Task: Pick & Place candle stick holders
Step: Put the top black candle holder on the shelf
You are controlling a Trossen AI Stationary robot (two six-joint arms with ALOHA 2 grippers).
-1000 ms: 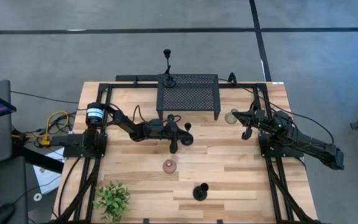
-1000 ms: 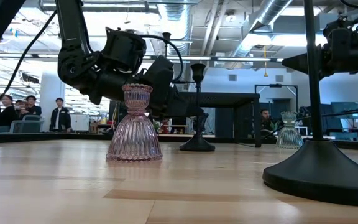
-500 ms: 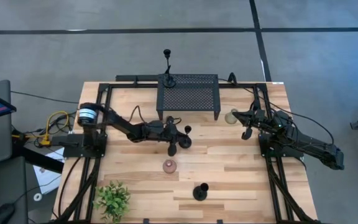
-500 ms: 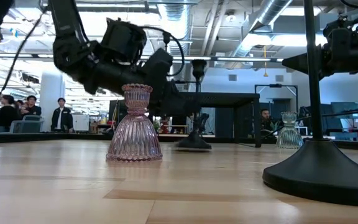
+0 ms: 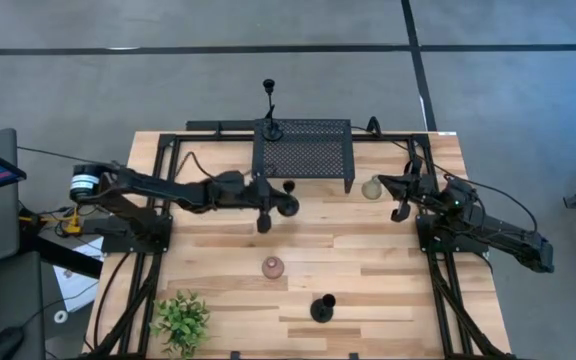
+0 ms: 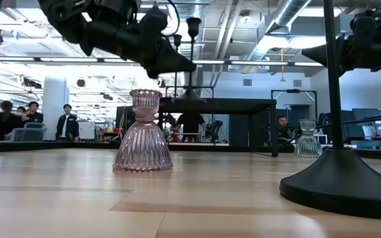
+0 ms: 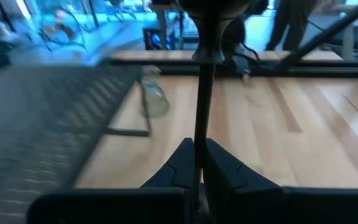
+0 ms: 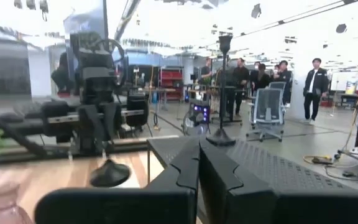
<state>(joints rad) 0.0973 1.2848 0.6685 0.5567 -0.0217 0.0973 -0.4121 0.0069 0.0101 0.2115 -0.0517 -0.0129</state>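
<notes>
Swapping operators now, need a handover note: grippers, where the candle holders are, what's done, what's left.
Left gripper: shut on the stem of a black candlestick, lifted off the table in front of the mesh stand.
Right gripper: shut, empty, waiting at the right side by the clear glass holder.
Done: one tall black candlestick stands on the mesh stand.
Left: place the held one; a black candlestick and the pink glass holder sit on the table near the front. Where each one goes can't be told.

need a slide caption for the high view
Left claw lifts a black candlestick beside the mesh riser; right claw waits shut near a clear holder.
</notes>
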